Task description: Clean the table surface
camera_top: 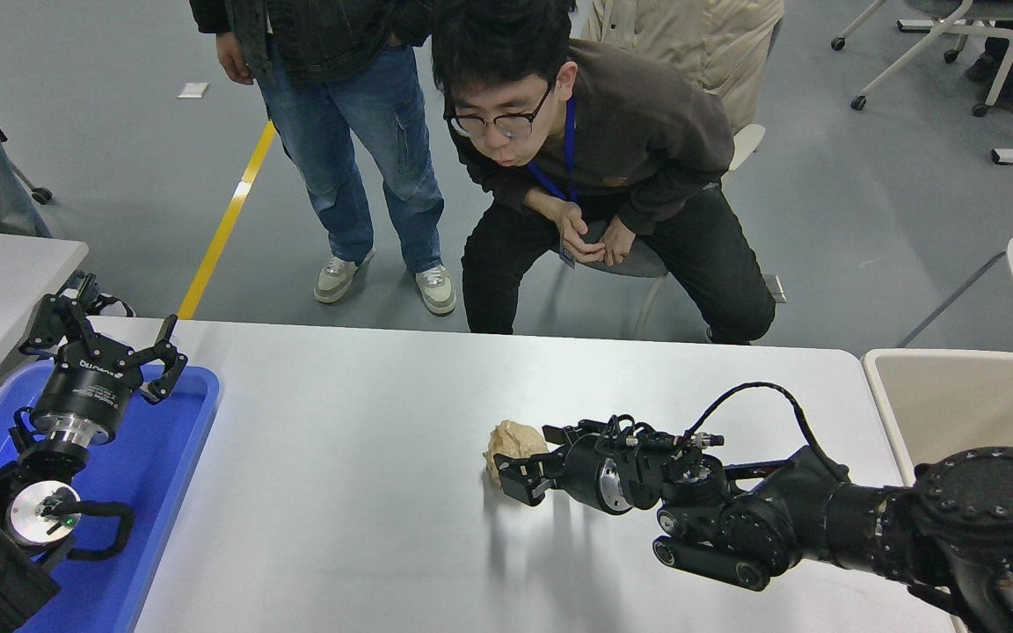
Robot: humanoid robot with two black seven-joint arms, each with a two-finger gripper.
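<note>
Right tool point(517, 464) open beside crumpled brown paper wad point(509, 441) on table surface point(357, 492)

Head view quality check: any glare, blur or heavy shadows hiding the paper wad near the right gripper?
Head view: sharp throughout, even overhead light; soft sheen on the table surface, no blown glare; faint streaked shadows under the right gripper; the crumpled paper wad is clearly lit, its right side hidden by the gripper.

Black jointed arms point(823, 527), looping black cable point(761, 396), silver wrist ring point(67, 428).

Right claw point(517, 464) open beside crumpled brown paper point(509, 440) on table surface point(366, 492), left claw point(106, 338) spread above blue tray point(168, 492)
</note>
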